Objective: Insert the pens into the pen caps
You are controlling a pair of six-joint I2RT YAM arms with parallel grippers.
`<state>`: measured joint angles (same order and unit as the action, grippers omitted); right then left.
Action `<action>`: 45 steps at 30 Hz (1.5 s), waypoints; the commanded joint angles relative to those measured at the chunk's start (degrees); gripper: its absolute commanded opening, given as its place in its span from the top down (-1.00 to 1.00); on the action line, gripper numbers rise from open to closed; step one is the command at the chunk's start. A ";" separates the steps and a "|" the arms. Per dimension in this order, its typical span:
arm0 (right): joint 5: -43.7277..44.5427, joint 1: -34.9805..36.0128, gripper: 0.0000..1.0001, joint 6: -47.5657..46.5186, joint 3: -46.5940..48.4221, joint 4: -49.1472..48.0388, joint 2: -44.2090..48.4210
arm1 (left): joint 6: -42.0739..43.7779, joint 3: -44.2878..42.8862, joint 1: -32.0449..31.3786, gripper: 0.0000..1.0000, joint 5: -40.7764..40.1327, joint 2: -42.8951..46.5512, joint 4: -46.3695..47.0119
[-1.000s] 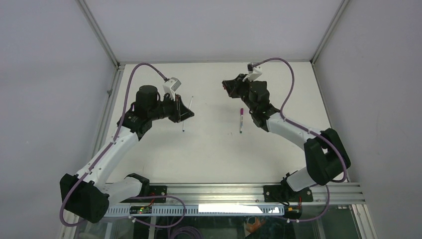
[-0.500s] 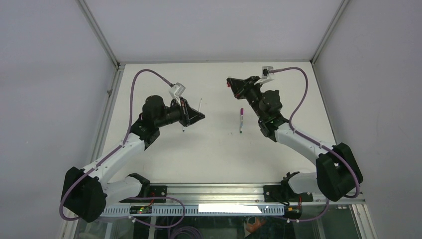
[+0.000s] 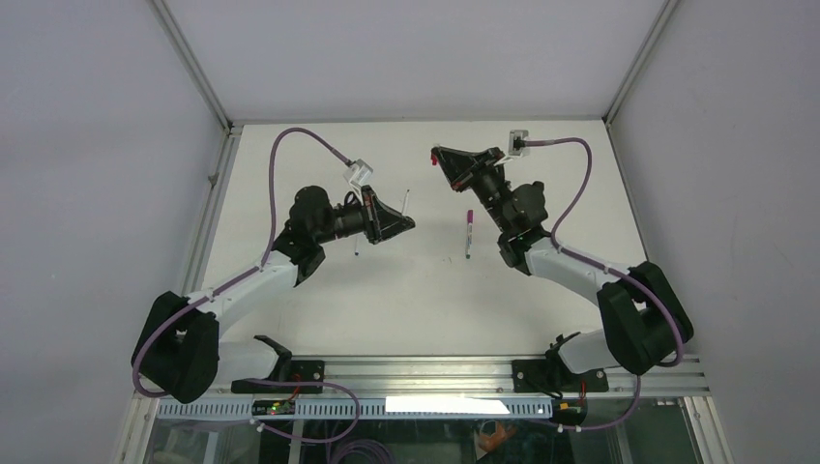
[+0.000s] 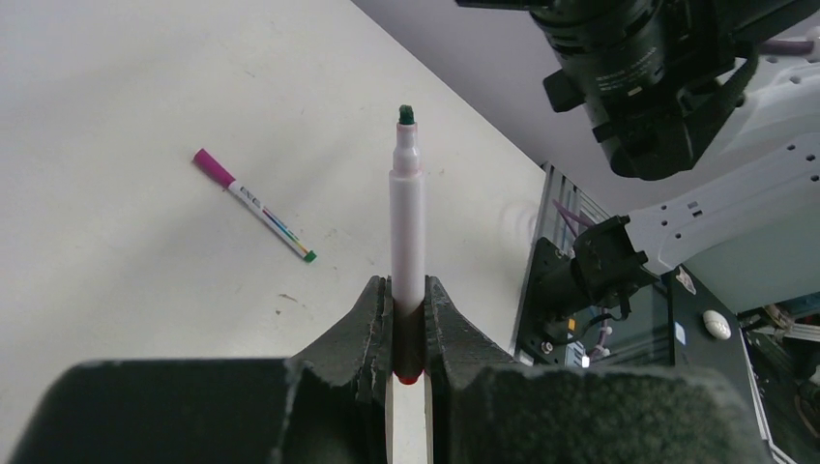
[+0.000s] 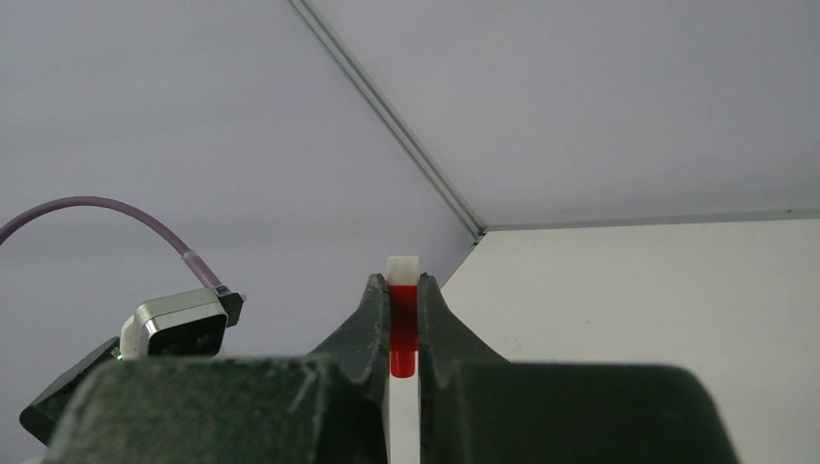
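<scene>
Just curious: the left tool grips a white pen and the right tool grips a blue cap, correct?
Not blue: the right wrist view shows a red cap in the right tool. The left tool does grip a white pen.

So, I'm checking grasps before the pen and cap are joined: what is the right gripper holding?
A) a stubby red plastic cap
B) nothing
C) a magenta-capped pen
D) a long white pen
A: in the right wrist view, the right gripper is shut on the stubby red plastic cap, which is clamped upright between its jaws.
</scene>
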<state>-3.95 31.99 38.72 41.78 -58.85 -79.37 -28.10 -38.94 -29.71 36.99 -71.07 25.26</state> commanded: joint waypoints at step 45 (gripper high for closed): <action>-4.48 5.63 1.00 0.86 -0.65 -3.94 0.59 | 4.98 -3.95 -1.40 1.00 -0.25 -1.29 6.12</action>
<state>-9.63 37.34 41.01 41.43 -61.54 -80.60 -25.91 -40.80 -30.44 37.80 -74.00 29.50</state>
